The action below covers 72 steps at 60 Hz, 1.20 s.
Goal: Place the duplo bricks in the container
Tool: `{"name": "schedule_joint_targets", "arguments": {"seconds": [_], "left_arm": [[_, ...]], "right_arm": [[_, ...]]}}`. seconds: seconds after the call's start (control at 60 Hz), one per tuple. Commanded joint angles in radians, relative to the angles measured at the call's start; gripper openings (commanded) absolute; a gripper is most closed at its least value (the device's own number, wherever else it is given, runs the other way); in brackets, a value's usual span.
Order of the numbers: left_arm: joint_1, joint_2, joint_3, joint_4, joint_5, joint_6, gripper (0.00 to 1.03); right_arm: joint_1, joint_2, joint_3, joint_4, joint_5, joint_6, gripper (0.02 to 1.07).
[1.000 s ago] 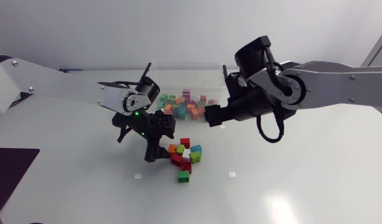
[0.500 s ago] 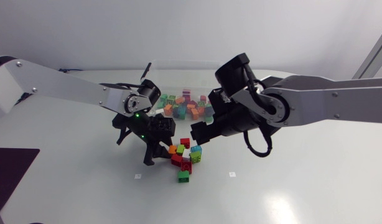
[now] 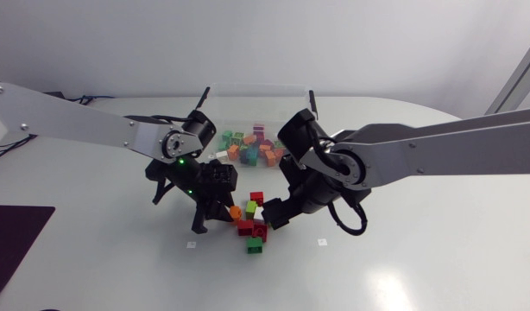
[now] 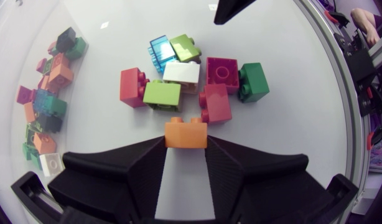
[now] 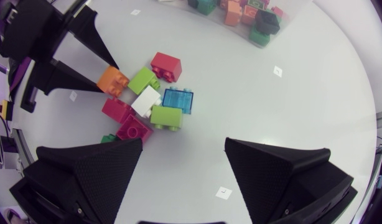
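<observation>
A heap of duplo bricks lies mid-table in front of the clear container. My left gripper is shut on an orange brick at the heap's near edge, one finger against each side. The same orange brick shows at the left gripper's fingertips in the right wrist view. Ahead of it lie two lime bricks, two red bricks, a white brick, a clear blue brick, a magenta brick and a green brick. My right gripper hangs open over the heap's other side.
The container holds several mixed-colour bricks and stands just behind both grippers. Its wall runs beside the left gripper. Small white markers dot the table. A dark mat lies at the left edge.
My left gripper has closed on the orange brick. My right arm has swung from the container down and left to the heap, its gripper still open.
</observation>
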<state>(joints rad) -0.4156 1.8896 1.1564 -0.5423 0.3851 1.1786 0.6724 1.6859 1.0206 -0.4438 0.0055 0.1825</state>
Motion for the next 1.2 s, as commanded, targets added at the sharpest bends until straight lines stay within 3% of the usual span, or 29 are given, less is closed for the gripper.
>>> {"name": "schedule_joint_targets", "arguments": {"seconds": [0.0, 0.533, 0.9, 1.017, 1.117, 1.183], "left_arm": [[0.024, -0.066, -0.032, -0.011, 0.008, -0.004, 0.25], [0.143, -0.274, -0.081, 0.008, 0.041, -0.125, 0.25], [0.159, -0.412, -0.104, 0.008, 0.051, -0.178, 0.25], [0.159, -0.440, -0.107, 0.008, 0.052, -0.186, 0.25], [0.166, -0.468, -0.100, 0.016, 0.055, -0.208, 0.25], [0.175, -0.485, -0.098, 0.038, 0.058, -0.235, 0.25]], "right_arm": [[0.007, 0.047, 0.022, -0.021, 0.013, 0.012, 0.97], [0.038, 0.202, 0.203, -0.119, 0.040, 0.003, 0.93], [0.033, 0.281, 0.263, -0.167, 0.079, 0.017, 0.93], [0.036, 0.294, 0.276, -0.173, 0.083, 0.020, 0.79], [0.042, 0.307, 0.291, -0.187, 0.087, 0.032, 0.77], [0.044, 0.314, 0.297, -0.191, 0.088, 0.044, 0.71]]}}
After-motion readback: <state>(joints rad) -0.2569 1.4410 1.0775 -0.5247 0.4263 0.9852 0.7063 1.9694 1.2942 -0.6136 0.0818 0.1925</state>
